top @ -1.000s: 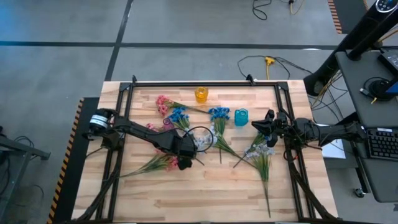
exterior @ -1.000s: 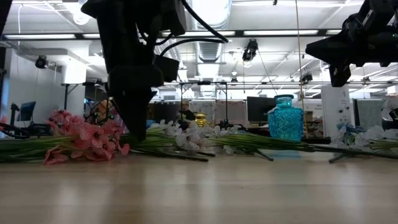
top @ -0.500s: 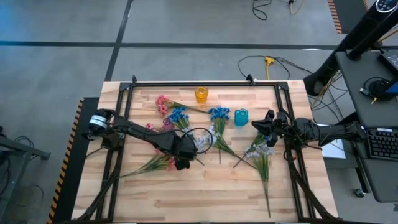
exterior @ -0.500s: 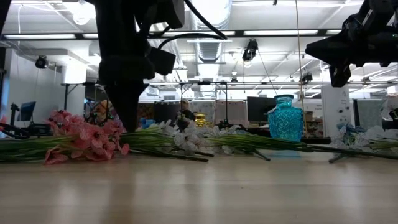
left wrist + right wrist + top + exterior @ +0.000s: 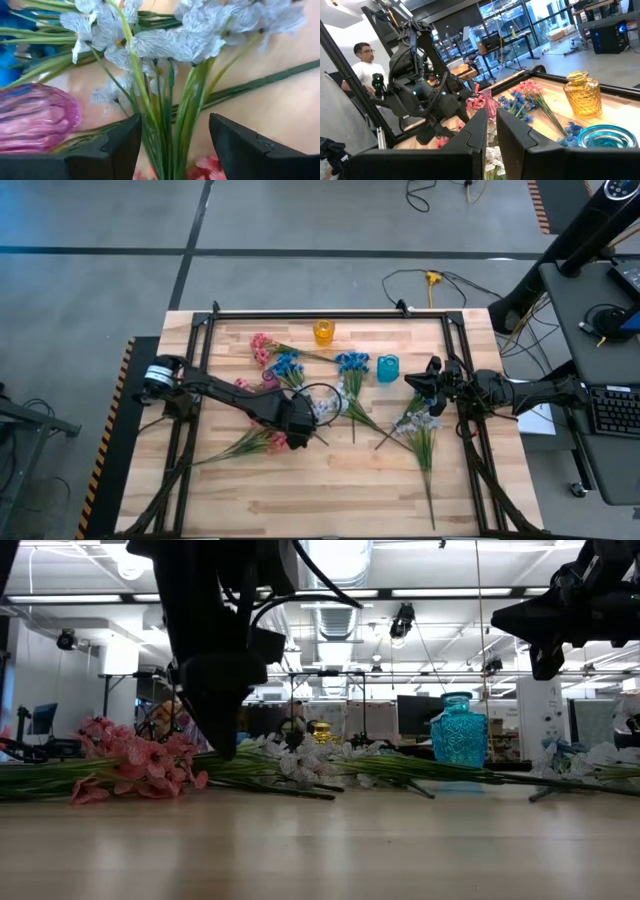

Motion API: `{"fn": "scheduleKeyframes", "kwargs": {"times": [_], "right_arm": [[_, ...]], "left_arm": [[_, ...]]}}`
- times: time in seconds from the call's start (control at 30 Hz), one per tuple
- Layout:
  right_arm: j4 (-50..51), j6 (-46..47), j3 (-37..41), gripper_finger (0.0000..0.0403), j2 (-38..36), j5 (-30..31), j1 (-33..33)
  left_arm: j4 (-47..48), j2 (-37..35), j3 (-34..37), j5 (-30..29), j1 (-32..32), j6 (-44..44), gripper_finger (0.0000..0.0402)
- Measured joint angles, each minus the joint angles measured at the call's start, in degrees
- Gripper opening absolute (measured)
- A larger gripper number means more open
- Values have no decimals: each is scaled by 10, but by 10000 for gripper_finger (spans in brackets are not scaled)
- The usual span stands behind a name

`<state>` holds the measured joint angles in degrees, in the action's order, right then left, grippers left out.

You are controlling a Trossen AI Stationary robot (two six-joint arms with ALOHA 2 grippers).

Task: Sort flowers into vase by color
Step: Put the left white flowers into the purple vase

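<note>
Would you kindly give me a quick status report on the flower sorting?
Left gripper jaws open, straddling white flower stems. Right gripper shut, empty, parked near teal vase. Pink vase close beside the stems.

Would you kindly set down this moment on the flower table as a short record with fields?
Left gripper: open, low over the white flowers, fingers either side of their green stems, not closed on them.
Right gripper: shut, empty, raised at the table's right side.
Pink vase: upright beside the white flowers.
Teal vase: upright, empty.
Amber vase: upright, near the far edge.
Pink flowers: lying on the table.
Blue flowers: lying next to the teal vase.
</note>
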<state>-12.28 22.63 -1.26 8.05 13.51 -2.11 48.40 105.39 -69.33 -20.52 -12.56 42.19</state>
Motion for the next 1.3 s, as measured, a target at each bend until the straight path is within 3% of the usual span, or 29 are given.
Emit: {"fn": "scheduleKeyframes", "kwargs": {"times": [0.47,0.97,1.3], "right_arm": [[0,8,0,34,0,0,0],[0,8,0,34,0,0,0],[0,10,0,34,0,0,0]], "left_arm": [[-7,54,-4,0,-2,-2,207],[-6,31,-4,0,-3,-7,91],[10,14,-4,9,-3,-18,47]]}}
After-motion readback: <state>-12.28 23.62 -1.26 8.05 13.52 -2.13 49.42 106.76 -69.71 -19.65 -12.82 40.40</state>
